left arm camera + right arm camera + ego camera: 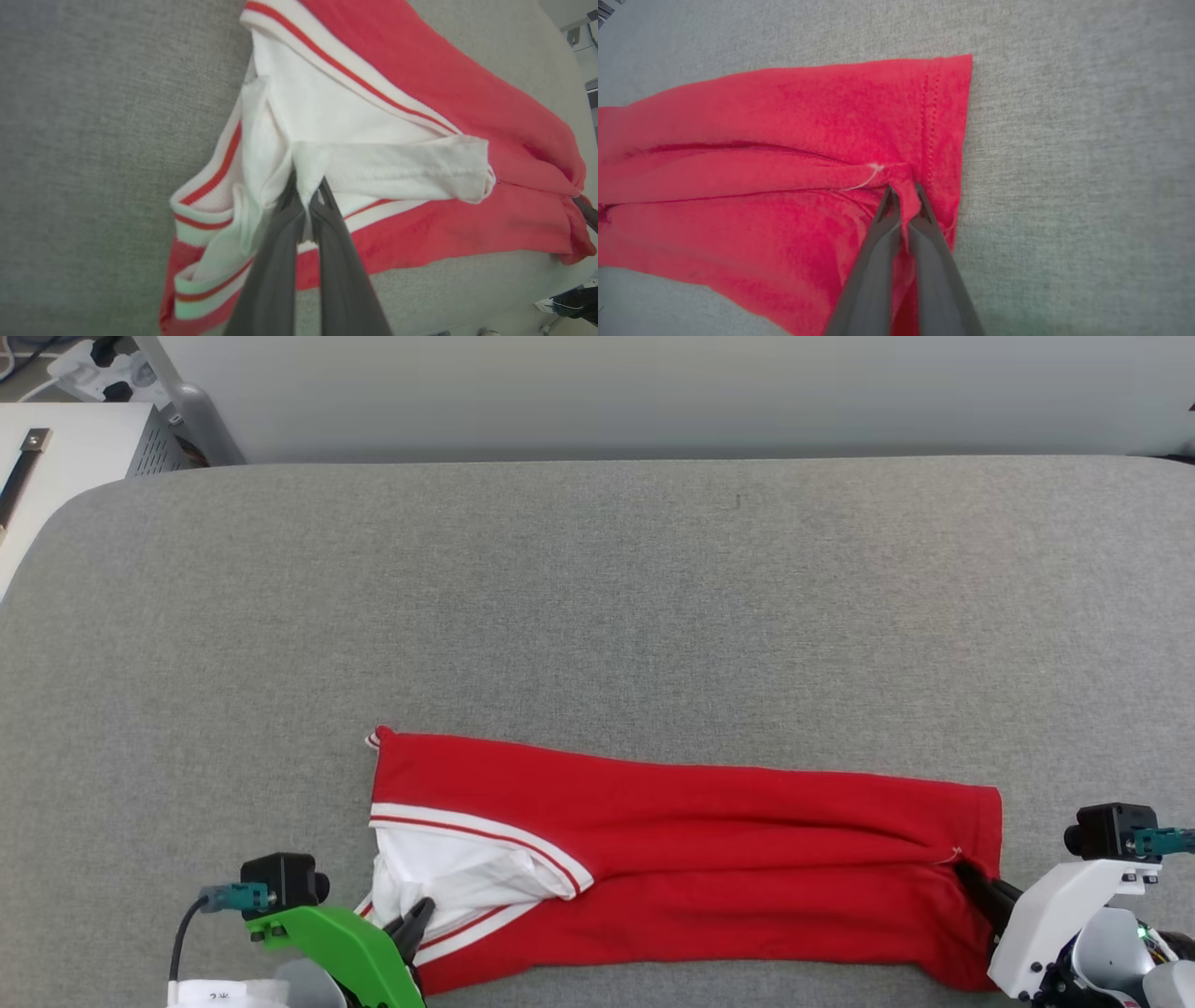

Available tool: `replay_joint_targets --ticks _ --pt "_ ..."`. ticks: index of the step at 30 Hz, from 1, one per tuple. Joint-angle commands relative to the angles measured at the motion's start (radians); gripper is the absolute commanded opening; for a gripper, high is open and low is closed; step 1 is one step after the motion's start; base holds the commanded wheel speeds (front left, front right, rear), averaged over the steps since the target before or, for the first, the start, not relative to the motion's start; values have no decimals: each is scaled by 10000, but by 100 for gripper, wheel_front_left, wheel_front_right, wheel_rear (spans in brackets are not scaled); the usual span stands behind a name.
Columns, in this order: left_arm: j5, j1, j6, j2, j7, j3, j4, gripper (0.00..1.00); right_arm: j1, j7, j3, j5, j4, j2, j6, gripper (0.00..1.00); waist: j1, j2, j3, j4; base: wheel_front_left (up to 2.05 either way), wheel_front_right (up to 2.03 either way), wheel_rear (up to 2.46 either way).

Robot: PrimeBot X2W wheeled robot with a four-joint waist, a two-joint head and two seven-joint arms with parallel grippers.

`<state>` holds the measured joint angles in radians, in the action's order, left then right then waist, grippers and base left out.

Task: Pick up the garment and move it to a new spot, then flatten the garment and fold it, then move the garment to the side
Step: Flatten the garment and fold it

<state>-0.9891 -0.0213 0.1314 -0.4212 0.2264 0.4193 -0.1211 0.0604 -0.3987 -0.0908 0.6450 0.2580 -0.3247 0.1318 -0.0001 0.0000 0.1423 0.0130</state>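
Observation:
The garment [709,840] is a red shirt with white sleeves and red-and-white striped trim, lying folded into a long band near the front edge of the grey table [597,597]. At its left end my left gripper [415,919] is shut on a fold of the white sleeve [327,121], seen up close with the cloth pinched between the dark fingers [280,242]. My right gripper [980,887] is shut on a pinch of red cloth at the hem [934,121] on the right end; the fabric [784,154] bunches between its fingers [934,261].
A white cabinet [65,467] with a dark handle stands off the table's far left corner, with cables behind it. A pale wall runs along the back. The grey cloth surface stretches wide beyond the shirt.

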Motion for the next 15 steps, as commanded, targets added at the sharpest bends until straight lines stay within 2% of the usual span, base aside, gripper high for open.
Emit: replay_joint_targets --ticks 1,2,3,4,5,6,7,15 --pt "-138 -44 -90 115 -62 8 -175 0 -209 33 34 -84 123 125 -11 0 1 0 -12 8 0 0 0" --pt "-149 -90 -136 160 -80 26 -288 0 -240 38 43 -108 139 174 -11 0 1 0 -15 5 0 0 0" --pt "-152 -153 -181 202 -100 44 -419 0 -263 63 65 -131 144 233 -11 18 1 0 -13 -3 0 0 0" --pt "-151 -205 -207 230 -120 49 -518 0 -270 90 83 -145 139 271 -11 44 1 0 -16 -10 0 0 0" --pt "-142 -265 -234 259 -158 50 -621 30 -275 151 107 -181 118 303 -11 99 1 0 -22 -17 0 0 0" --pt "-116 -319 -252 273 -204 48 -679 69 -279 229 133 -217 86 328 -11 100 1 0 -28 -18 0 0 0" --pt "-78 -392 -262 288 -297 23 -733 100 -284 291 159 -260 41 360 -11 100 1 0 -39 -19 0 0 0" --pt "434 -721 -133 191 -946 -81 -345 100 -376 820 470 -729 -896 546 -11 100 1 0 -249 -12 0 0 0"
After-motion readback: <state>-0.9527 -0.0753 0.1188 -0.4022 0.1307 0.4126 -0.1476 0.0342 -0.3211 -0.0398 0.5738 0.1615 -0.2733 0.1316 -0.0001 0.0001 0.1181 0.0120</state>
